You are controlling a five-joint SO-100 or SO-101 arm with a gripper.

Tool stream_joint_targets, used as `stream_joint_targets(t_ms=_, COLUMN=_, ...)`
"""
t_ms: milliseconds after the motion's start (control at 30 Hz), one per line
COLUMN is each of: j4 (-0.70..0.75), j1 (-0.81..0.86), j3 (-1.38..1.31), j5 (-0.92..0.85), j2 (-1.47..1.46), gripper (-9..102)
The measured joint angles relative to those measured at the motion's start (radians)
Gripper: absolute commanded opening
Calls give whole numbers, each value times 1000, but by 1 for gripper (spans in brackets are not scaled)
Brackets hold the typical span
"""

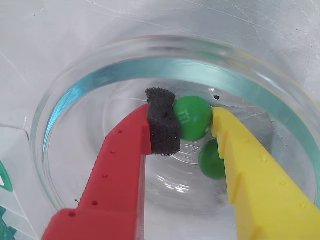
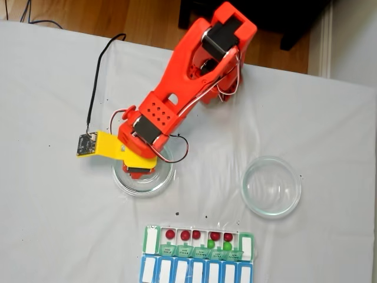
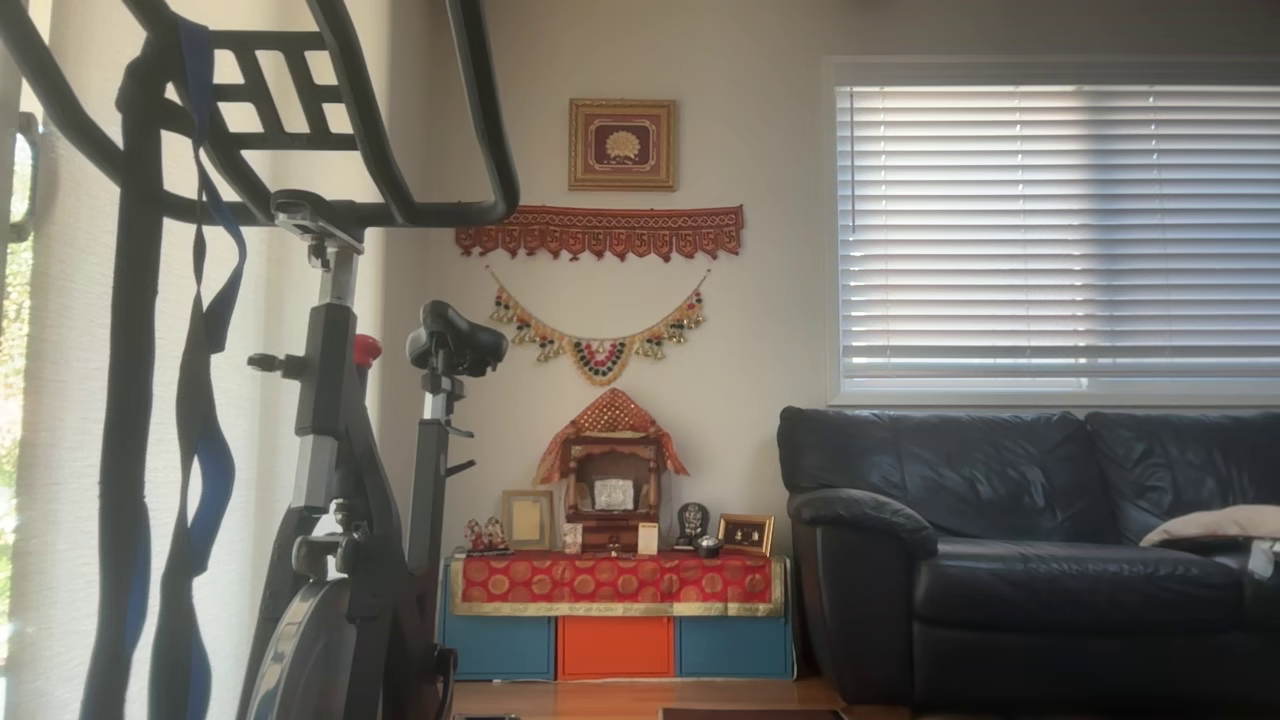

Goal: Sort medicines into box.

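White cloth-covered table (image 2: 53, 224) under an orange arm, wooden floor behind. Gripper (image 1: 194, 120) down inside a round glass dish (image 1: 90, 85), clamped on a green ball (image 1: 192, 118) between black foam pad (image 1: 162, 121) and yellow finger (image 1: 250, 170). Second green ball (image 1: 211, 161) just beside, on dish bottom. Nearby, green-lidded box (image 2: 200, 243) holding perhaps five red balls (image 2: 170, 234) and two green. Another glass dish (image 2: 271, 186) to the right.

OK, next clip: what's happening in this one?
The arm's claw is down in the left glass dish, its foam pad and yellow finger on either side of a green ball; a second green ball lies beside it. The box already holds five red balls and two green ones. The right dish looks empty.
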Motion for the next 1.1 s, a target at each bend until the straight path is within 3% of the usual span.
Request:
stream_joint_targets(t_ms=500, j4=0, j1=0, j3=8, j5=0, j2=0, gripper=2)
stream_joint_targets(t_ms=1100, j4=-9, j1=-9, j3=11, j5=41, j2=32, gripper=2)
